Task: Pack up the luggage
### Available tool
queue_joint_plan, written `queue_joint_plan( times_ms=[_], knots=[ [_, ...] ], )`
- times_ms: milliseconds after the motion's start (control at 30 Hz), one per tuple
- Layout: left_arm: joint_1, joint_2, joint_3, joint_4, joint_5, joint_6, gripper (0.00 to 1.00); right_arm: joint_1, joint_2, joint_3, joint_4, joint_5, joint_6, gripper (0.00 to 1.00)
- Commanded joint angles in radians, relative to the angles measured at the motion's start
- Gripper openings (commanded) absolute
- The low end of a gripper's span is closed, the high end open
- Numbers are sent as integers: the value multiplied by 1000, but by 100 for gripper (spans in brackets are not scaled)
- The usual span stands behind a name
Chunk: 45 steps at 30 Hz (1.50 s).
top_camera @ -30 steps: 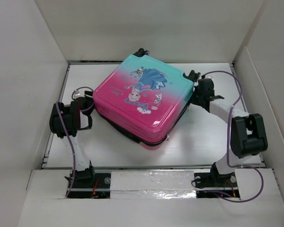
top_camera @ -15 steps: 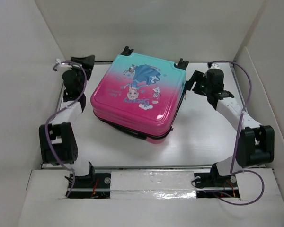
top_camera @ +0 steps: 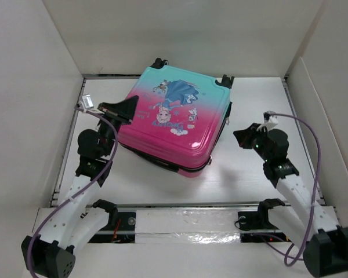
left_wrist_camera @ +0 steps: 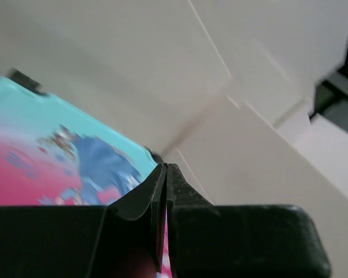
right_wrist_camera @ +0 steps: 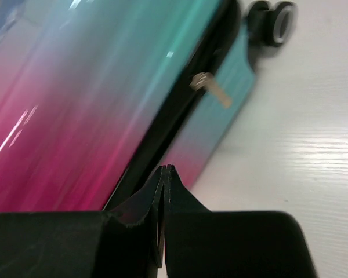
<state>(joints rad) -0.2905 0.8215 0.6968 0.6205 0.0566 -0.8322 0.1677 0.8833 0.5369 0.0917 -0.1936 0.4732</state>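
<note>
I have drawn back my left claw [top_camera: 127, 105] and right claw [top_camera: 241, 136], both pinched together and empty. The pink-to-teal hard-shell suitcase [top_camera: 174, 119] lies closed, so packing looks done.

The white table [top_camera: 249, 179] is viewed steeply from above and behind, the arm bases [top_camera: 104, 211] lying at 6 o'clock. The pink-to-teal hard-shell suitcase [top_camera: 171, 124], shared by all three views, is seen close and slightly upward over the black left tool [left_wrist_camera: 166, 169], and very close and low, along its side, over the black right tool [right_wrist_camera: 164, 169], with a black wheel [right_wrist_camera: 275, 22] at 1 o'clock.
</note>
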Motion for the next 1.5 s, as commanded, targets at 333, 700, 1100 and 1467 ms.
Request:
queue_joint_plan(
  times_ms=[333, 700, 1100, 1467],
  knots=[
    [-1257, 152, 138, -113, -990, 600, 0, 222, -336, -296, 145, -149, -43, 5],
    [-1294, -166, -275, -528, -992, -88, 1, 346, -184, -287, 243, -116, -126, 33],
    [-1060, -295, -445, -704, -857, -392, 52, 366, -139, -299, 319, -90, -157, 42],
    [-734, -30, -496, -198, -509, -107, 52, 394, 19, -261, 405, -70, -191, 34]
  ],
)
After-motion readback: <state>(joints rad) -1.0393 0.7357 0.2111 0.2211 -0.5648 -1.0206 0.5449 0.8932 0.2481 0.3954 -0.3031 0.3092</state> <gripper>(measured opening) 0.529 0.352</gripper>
